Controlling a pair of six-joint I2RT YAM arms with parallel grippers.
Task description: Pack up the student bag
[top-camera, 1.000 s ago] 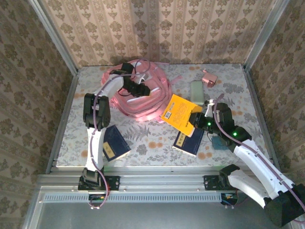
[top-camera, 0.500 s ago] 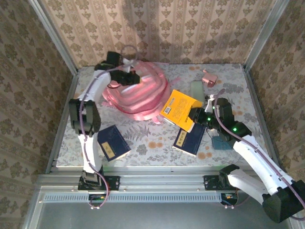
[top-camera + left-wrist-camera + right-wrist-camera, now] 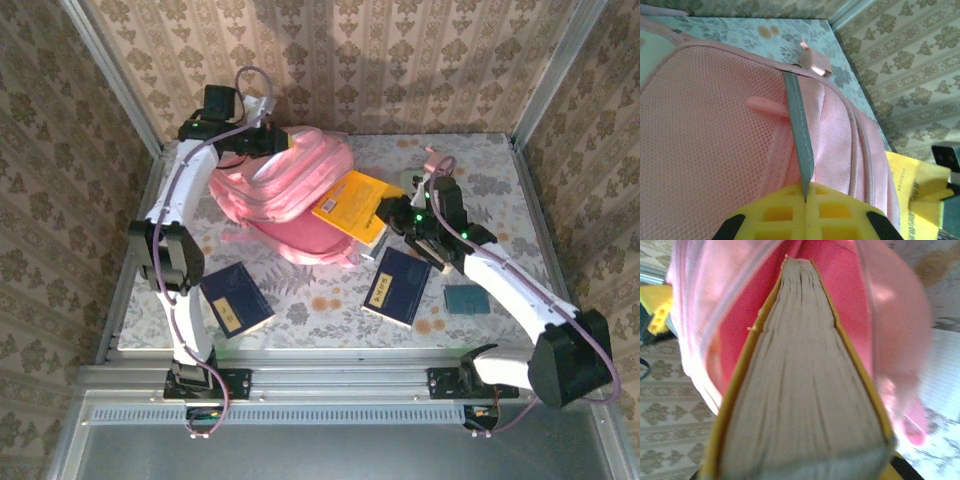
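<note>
The left gripper [image 3: 805, 197] is clamped tight on a grey strip [image 3: 799, 130] sewn along the top of the bag [image 3: 290, 195]. Its yellow fingertips meet on the strip, with pink mesh spreading out to the left of it. In the overhead view this gripper holds the bag's top edge up near the back wall, and the rest of the bag slumps on the far left-centre of the table [image 3: 310, 285].

The right gripper [image 3: 398, 216] grips the yellow book [image 3: 348, 203] by its near end. From that wrist, the book's page edge runs straight ahead between yellow covers, and its far end sits at the bag's open mouth with pink lining on both sides of it. Seen from above, the book's left edge overlaps the bag's right side.

A small pink box [image 3: 815, 62] lies beyond the bag, near the back right corner. Two blue books lie flat nearer the arms, one [image 3: 397, 287] below the right gripper and one [image 3: 236, 300] beside the left arm.
</note>
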